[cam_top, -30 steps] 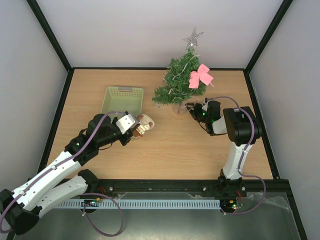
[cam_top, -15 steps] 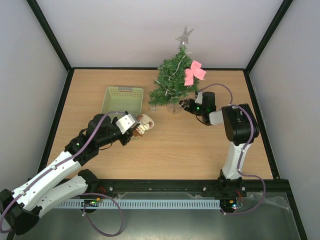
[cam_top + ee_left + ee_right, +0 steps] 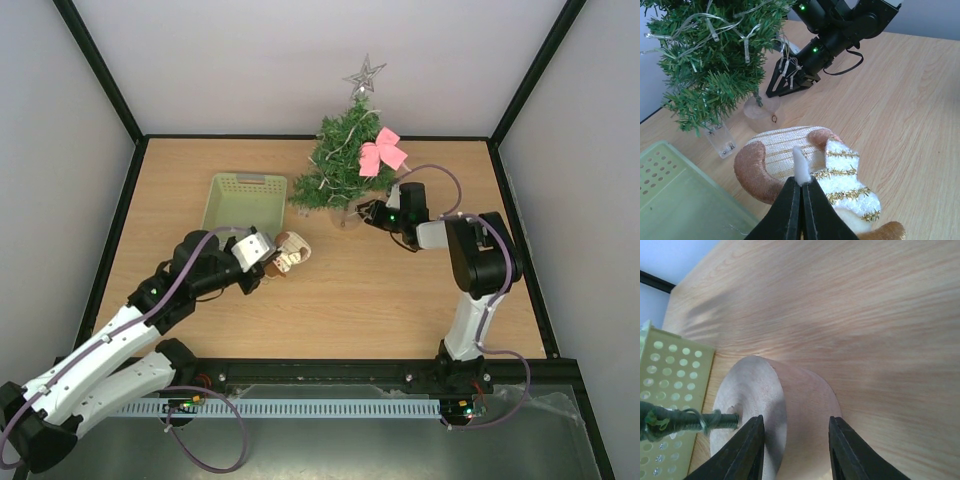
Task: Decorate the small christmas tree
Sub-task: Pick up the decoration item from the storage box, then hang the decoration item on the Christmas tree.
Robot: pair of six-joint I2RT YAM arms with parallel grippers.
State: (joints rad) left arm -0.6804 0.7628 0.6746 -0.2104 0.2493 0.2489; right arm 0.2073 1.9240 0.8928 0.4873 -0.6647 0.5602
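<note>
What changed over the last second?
The right gripper, clamped on the wooden base, moved the small christmas tree leftward, toward the basket; star and pink bow shifted left with it. The left gripper stayed put, shut on the white loop of the ornament; the basket did not move.

Small christmas tree [image 3: 337, 170], bushy, dark green

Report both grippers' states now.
Left gripper: closed on the plush ornament by its white loop.
Right gripper: closed around the small christmas tree at its wooden base.
</note>
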